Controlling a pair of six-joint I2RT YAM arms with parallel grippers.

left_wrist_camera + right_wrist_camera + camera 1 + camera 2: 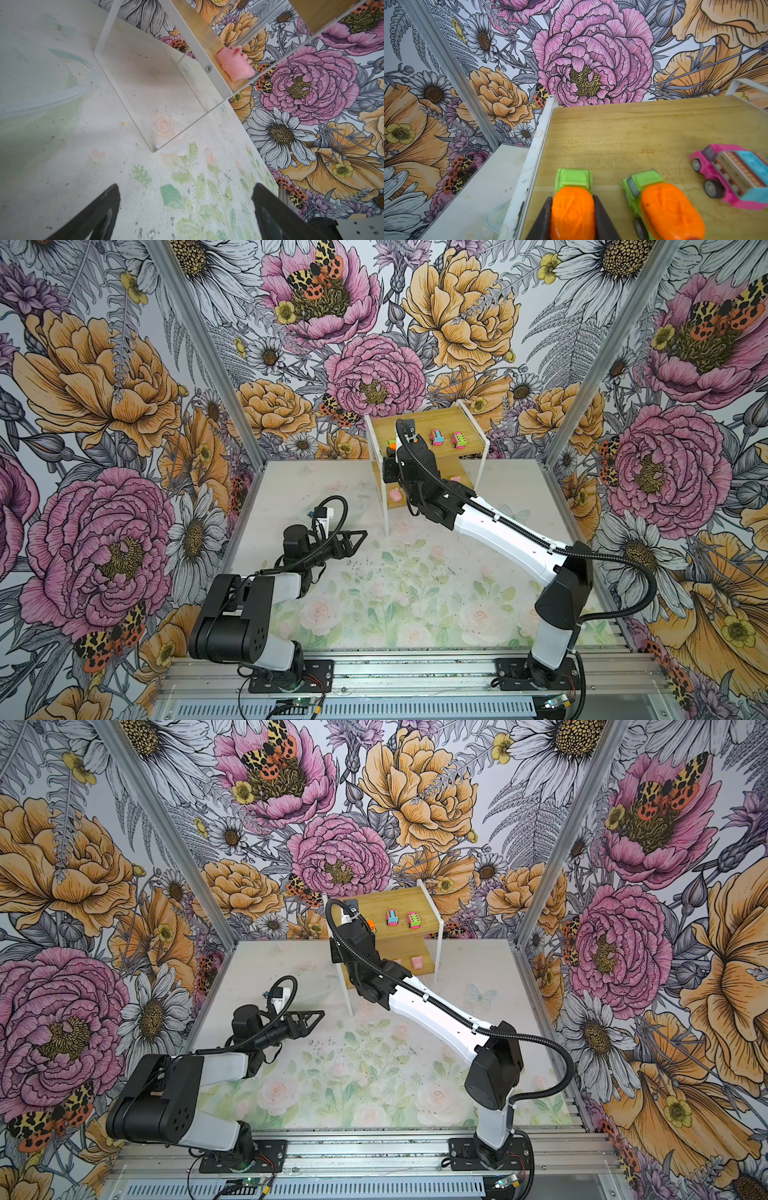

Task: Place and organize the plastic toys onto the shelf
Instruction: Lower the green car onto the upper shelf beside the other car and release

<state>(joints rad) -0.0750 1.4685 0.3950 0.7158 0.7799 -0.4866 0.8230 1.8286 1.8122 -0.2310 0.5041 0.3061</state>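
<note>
While right end effector (572,198) clamps orange-and-green car (573,180) at shelf (633,133) top board edge, left end effector (186,185) hovers spread, empty, above bench (62,166)

Cars (435,437) on shelf (440,420) top, pigs (456,479) below

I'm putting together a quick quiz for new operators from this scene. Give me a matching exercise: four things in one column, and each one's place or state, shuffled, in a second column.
Things
1. orange car beside the white frame
2. pink car with the blue top
3. pink pig
4. left gripper

Places or states
A. open and empty, over the table
B. on the lower board
C. standing free on the upper board
D. clamped in the right gripper

Pairs: 1-D, 2-C, 3-B, 4-A
</note>
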